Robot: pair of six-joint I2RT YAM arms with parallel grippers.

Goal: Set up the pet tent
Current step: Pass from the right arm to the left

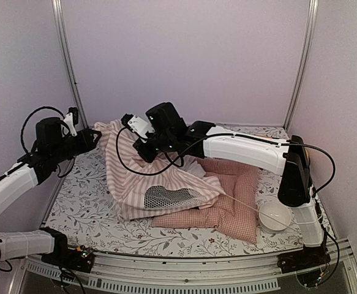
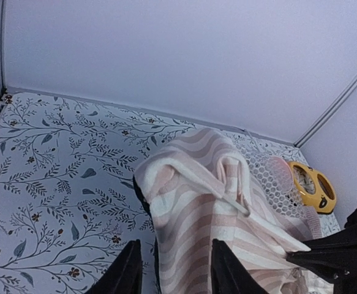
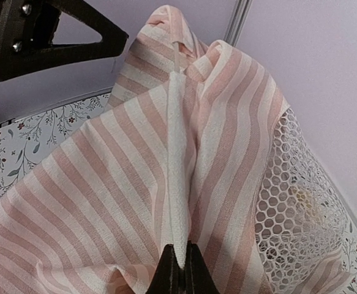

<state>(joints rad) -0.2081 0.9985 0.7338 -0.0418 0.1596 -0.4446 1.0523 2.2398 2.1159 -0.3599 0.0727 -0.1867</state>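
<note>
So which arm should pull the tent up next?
Probably the right. The right gripper is shut on the pet tent's white seam, ready to lift. The left gripper is open at the striped cloth, gripping nothing.

Bare table (image 1: 80, 184) left of the pet tent (image 1: 135, 177); cushion (image 1: 233, 202) and bowl (image 1: 274, 217), perhaps touching, crowd its right.

The leaf-patterned table (image 1: 92, 211) carries the striped pet tent (image 1: 129, 177), a pink checked cushion (image 1: 239, 205) and a white bowl (image 1: 275, 217).
</note>
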